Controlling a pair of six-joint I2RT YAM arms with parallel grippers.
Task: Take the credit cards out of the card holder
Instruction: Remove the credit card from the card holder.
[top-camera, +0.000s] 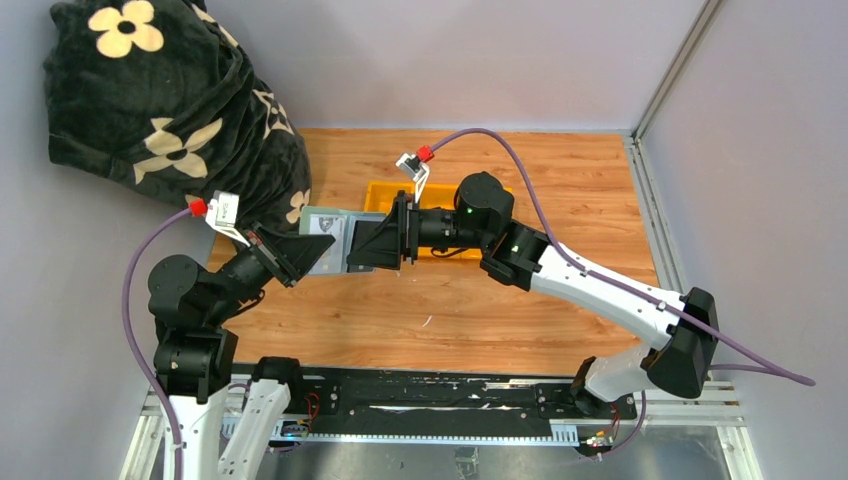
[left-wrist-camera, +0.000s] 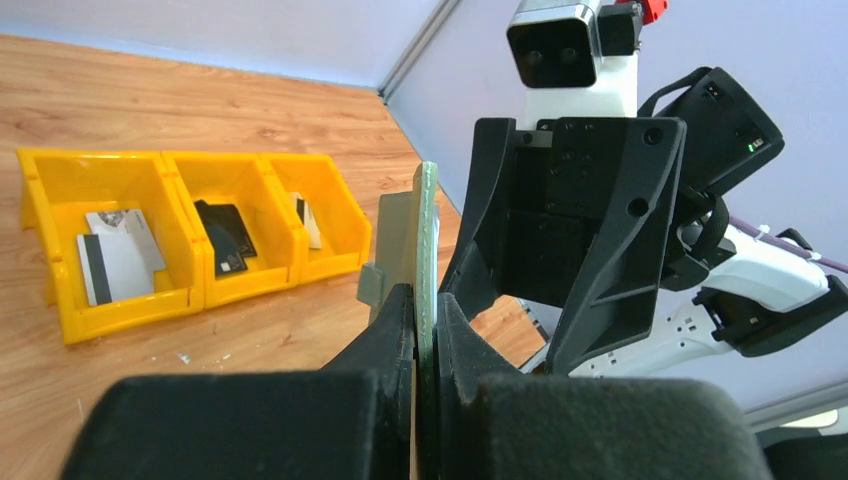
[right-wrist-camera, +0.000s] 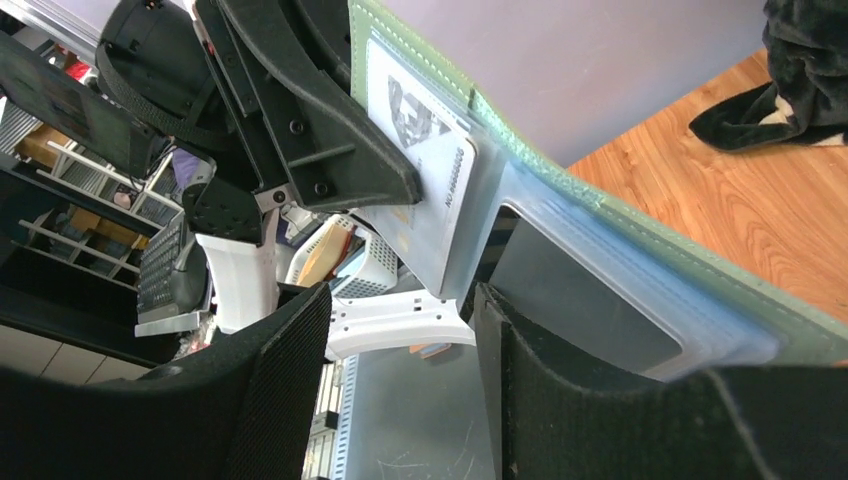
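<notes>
Pinches the card holder (left-wrist-camera: 427, 225) by one edge in the tightly closed left hand (left-wrist-camera: 425, 300), lifted off the tabletop (top-camera: 450, 310) and held roughly flat between the two arms, most likely to brace it and turn its opened inside toward the right hand (right-wrist-camera: 400, 305). Meets that inside with the right hand's jaws parted and nothing gripped, one finger (right-wrist-camera: 560, 420) close against the fanned leaves, contact unclear, apparently lined up to nip a card's edge and draw it out. Hangs near the yellow tray (left-wrist-camera: 130, 315), with loose cards (left-wrist-camera: 115, 255) lying in its compartments, presumably the drop spot. Looks sage green outside, with pale stitching along the rim; inside, translucent light blue leaves, stacked and splayed. Shows a white printed card (right-wrist-camera: 420, 150) in the front clear pocket and a grey credit card (right-wrist-camera: 590, 300) tucked among the leaves.
</notes>
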